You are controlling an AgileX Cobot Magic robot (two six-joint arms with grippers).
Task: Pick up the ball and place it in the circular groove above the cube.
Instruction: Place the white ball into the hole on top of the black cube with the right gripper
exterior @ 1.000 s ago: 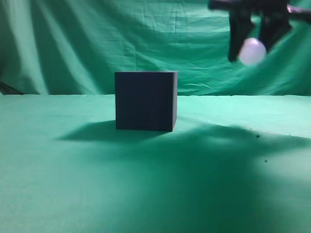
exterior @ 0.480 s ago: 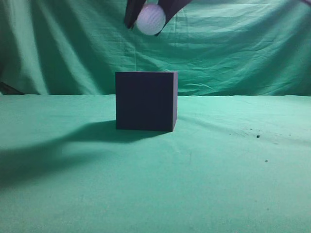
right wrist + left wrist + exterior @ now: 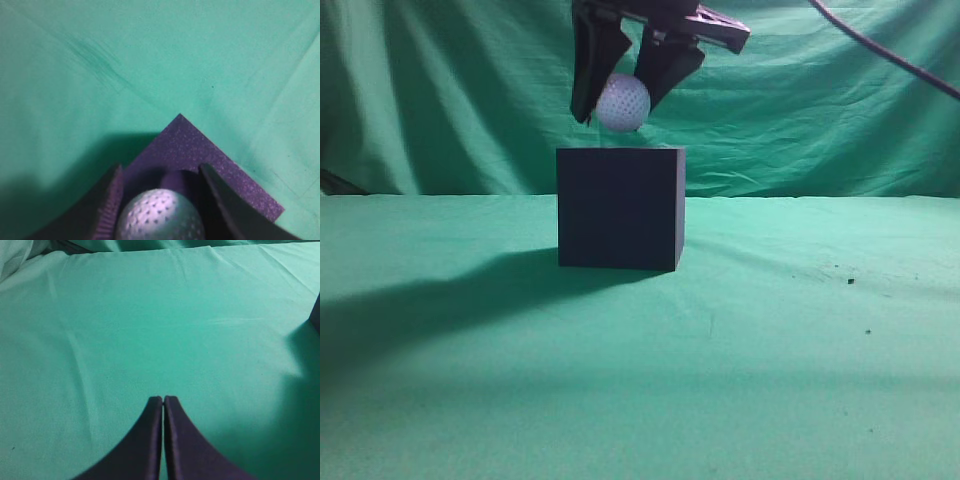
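The dark navy cube [image 3: 620,208] stands on the green cloth at centre. My right gripper [image 3: 623,95] is shut on the white dimpled ball [image 3: 622,102] and holds it just above the cube's top, with a small gap below the ball. In the right wrist view the ball [image 3: 161,216] sits between the two fingers [image 3: 161,200], over the cube's top face [image 3: 200,150], where a round groove [image 3: 175,180] shows just beyond the ball. My left gripper [image 3: 163,400] is shut and empty over bare cloth; it does not show in the exterior view.
Green cloth [image 3: 770,350] covers the table and hangs as a backdrop [image 3: 440,90]. A black cable [image 3: 890,55] runs across the top right. The cube's edge shows at the right border of the left wrist view [image 3: 316,315].
My right gripper carried the ball from the upper right leftward to above the cube, then lowered it close to the cube's top. The cube has not moved.
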